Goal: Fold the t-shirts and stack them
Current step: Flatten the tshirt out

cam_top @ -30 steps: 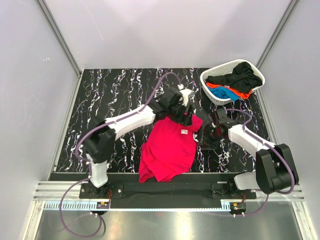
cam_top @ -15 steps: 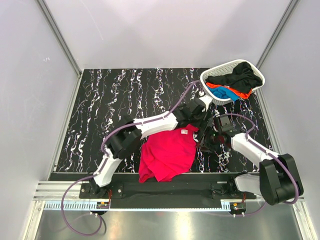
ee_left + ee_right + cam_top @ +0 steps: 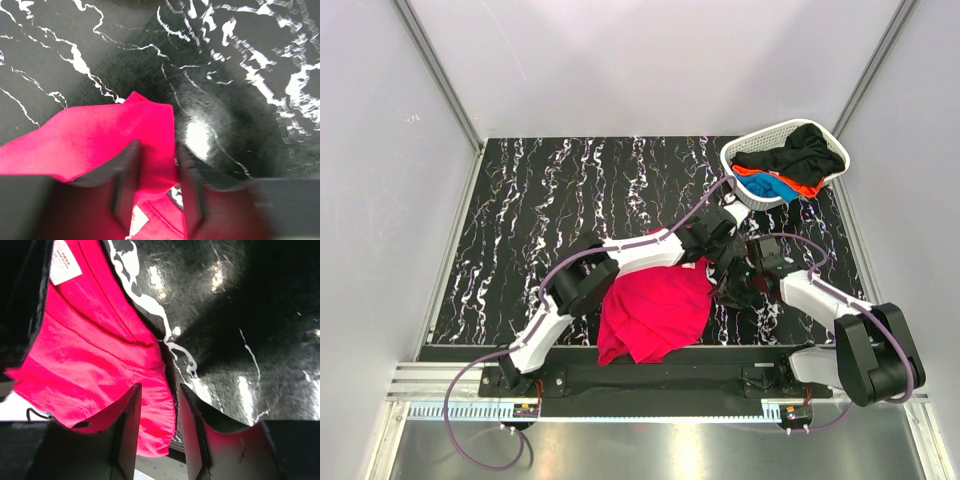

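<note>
A bright pinkish-red t-shirt lies crumpled on the black marbled table. My left gripper reaches across to the shirt's far right corner. In the left wrist view its fingers press down either side of a strip of the red t-shirt by the collar. They stand a narrow gap apart and the cloth looks flat, not pinched. My right gripper sits just beside it, open. The red t-shirt has its hem between the right gripper's fingers, with a gap at one side.
A white lattice basket stands at the table's far right corner. It holds a black shirt, an orange one and a blue one. Both grippers are close together. Grey walls enclose the table.
My left arm has swung right from the shirt's top edge to its right corner, and its jaws have narrowed. The right gripper has barely moved.
</note>
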You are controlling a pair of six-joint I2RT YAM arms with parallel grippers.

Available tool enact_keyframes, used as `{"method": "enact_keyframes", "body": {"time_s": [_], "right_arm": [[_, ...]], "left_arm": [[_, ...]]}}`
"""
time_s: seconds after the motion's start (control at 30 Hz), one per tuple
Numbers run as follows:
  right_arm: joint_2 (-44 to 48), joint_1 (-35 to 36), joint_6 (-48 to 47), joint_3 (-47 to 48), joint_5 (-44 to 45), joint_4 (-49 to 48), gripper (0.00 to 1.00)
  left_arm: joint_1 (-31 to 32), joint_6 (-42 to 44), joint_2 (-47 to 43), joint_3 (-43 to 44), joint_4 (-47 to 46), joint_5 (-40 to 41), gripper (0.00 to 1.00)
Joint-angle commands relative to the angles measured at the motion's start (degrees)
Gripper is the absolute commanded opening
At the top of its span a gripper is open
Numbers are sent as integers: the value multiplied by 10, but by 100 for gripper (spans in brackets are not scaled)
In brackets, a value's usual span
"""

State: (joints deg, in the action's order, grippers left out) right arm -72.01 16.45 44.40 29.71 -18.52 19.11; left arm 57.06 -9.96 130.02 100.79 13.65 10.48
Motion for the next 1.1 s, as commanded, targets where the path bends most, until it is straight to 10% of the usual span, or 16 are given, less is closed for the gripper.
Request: {"method": "enact_keyframes", "body": {"time_s": [0.0,0.37,0.5,0.6,1.07], "right_arm": [[-9,0,3,3,-15,-40,43],[-101,0,14,7,-12,-115,40],[-138,1,3,46,-29,-121,2],[-112,11,-18,78,-40,-93,0],[-65,212,-138,514,-99,96,0]], "left_arm": [[2,35,3,31,-25,24,31],[-5,18,-44,28,-13,8,6],[-19,-1,-89,15,0,-3,0],[-49,-13,-134,14,23,-16,0],[-374,-27,-392,39,49,-252,0]]}}
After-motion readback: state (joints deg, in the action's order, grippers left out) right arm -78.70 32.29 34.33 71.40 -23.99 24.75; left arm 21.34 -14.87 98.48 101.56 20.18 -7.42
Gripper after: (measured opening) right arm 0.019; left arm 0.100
